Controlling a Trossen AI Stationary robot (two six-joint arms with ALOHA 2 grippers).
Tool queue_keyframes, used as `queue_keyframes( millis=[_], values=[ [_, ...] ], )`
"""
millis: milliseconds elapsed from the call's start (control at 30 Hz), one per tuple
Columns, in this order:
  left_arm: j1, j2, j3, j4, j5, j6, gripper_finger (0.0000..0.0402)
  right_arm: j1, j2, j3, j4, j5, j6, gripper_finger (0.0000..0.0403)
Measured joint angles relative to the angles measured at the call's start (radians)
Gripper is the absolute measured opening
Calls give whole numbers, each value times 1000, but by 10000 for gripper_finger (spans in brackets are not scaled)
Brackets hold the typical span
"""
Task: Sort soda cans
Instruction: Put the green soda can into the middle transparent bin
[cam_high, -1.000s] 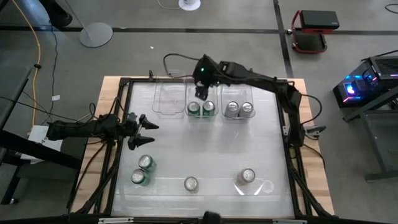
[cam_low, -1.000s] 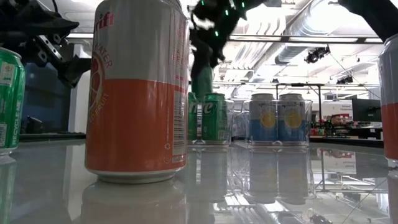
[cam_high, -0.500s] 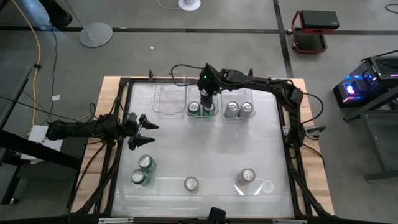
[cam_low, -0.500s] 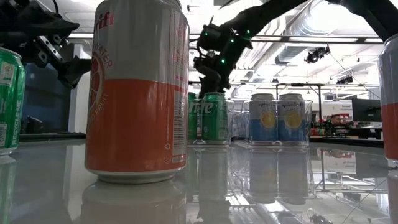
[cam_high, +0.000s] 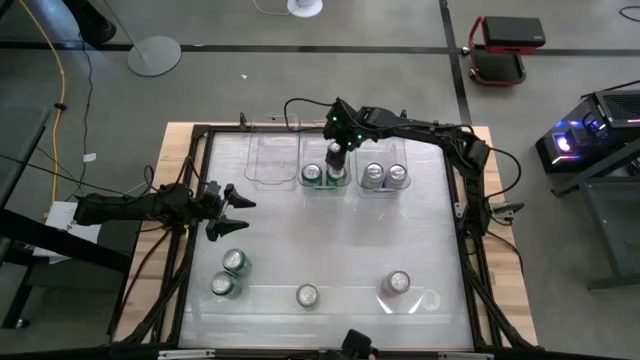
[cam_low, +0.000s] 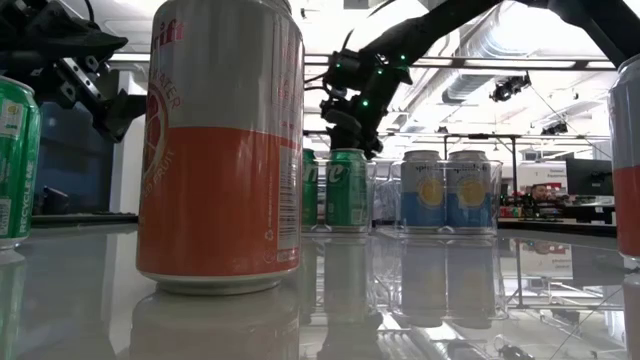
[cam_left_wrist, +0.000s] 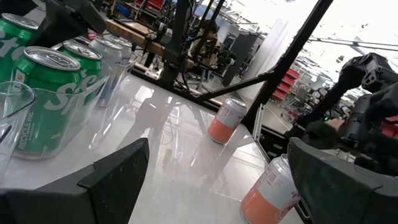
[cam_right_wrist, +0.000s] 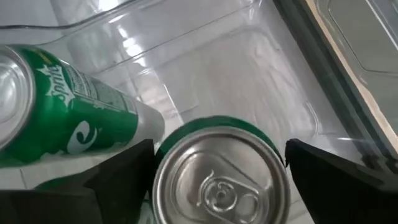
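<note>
The right arm reaches across the table's far edge, its right gripper (cam_high: 337, 158) poised straight over the middle clear bin (cam_high: 325, 150). In the right wrist view its fingers (cam_right_wrist: 121, 171) stand apart on either side of a green can (cam_right_wrist: 221, 171) and do not appear to touch it, though the gap is hard to judge. That can stands upright in the bin, silver top up, beside a second green can (cam_high: 311, 175).

The left arm waits near the table's left edge, its left gripper (cam_high: 232, 208) spread wide and holding nothing.

Two blue-and-yellow-sided cans (cam_high: 385, 175) sit in the bin to the right. Near the front left corner stands a pair of green cans (cam_high: 229, 273); along the front edge stand an orange-and-silver can (cam_high: 307, 295) and another (cam_high: 398, 283).

The low and wrist views show the side colours; from above all the cans are shiny silver discs.
</note>
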Motion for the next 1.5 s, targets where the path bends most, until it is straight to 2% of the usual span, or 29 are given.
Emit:
queue_keyframes(
  millis=[267,533,667,900,1000,1067,1300,1500],
  values=[
    [0,0,0,0,0,0,360,1,-39,0,18,0,0,356],
    [0,0,0,0,2,-9,360,26,-178,0,82,48,-24,357],
    [0,0,0,11,61,16,360,110,-230,1,154,38,-31,358],
    [0,-1,0,70,130,59,360,364,-212,0,279,22,-134,358],
    [-1,-1,0,84,136,35,360,460,-222,-58,403,39,-133,358],
    [-5,-1,0,82,137,23,360,507,-238,-148,520,36,-117,358],
    [-40,-1,0,118,137,53,360,608,-258,-487,990,60,106,358],
    [-48,2,0,117,127,39,360,673,-261,-583,1270,184,103,358]
  ],
)
